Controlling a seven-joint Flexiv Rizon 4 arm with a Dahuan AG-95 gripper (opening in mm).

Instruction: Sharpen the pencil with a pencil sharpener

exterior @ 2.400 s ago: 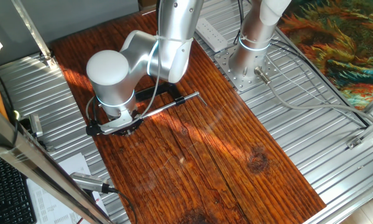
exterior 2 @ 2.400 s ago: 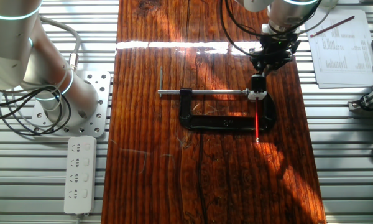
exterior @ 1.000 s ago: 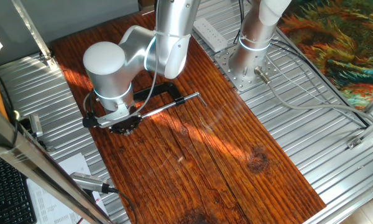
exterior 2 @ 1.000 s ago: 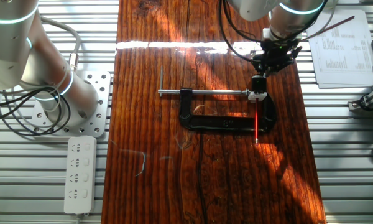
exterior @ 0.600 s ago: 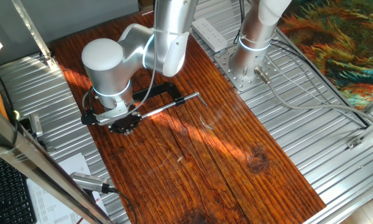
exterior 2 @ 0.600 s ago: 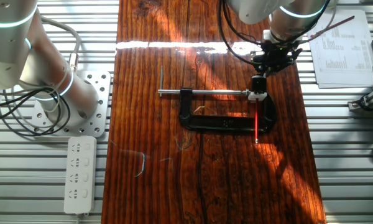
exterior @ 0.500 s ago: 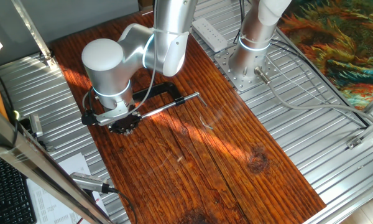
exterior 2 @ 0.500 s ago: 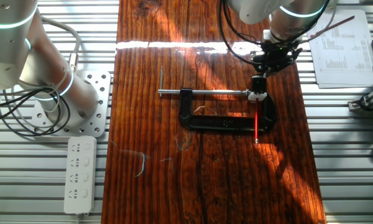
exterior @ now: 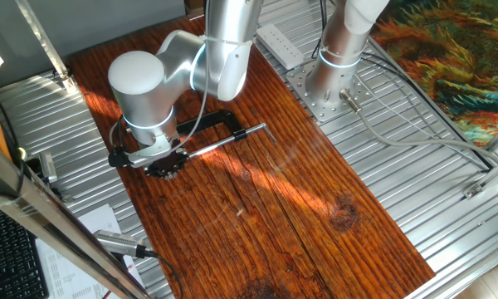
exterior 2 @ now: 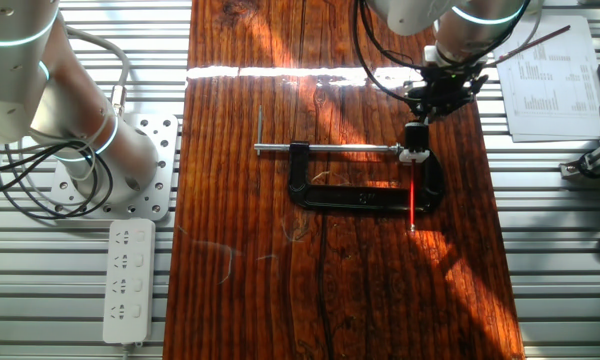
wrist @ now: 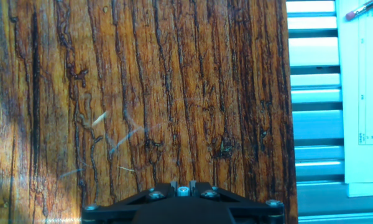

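Observation:
The pencil (exterior 2: pixel 412 203) is a thin red stick lying across the lower bar of a black C-shaped clamp (exterior 2: pixel 365 197), its far end at the pencil sharpener (exterior 2: pixel 414 134), a small black lump next to the tip of the clamp's silver rod (exterior 2: pixel 325 149). My gripper (exterior 2: pixel 427 108) hangs just beyond the sharpener, toward the table's right edge, and does not seem to touch it. In one fixed view the gripper (exterior: pixel 164 169) is low over the wood and hides pencil and sharpener. The hand view shows only the gripper's base (wrist: pixel 182 190) over bare wood; the fingers do not show.
A second arm's base (exterior 2: pixel 110 160) and a white power strip (exterior 2: pixel 128 280) sit left of the wooden board. A printed sheet (exterior 2: pixel 550 80) lies on the metal slats to the right and also shows in the hand view (wrist: pixel 367 93). The board's edge (wrist: pixel 285 124) is close.
My hand has turned a little and shifted slightly away from the sharpener toward the board's edge. The pencil, sharpener and clamp have not moved.

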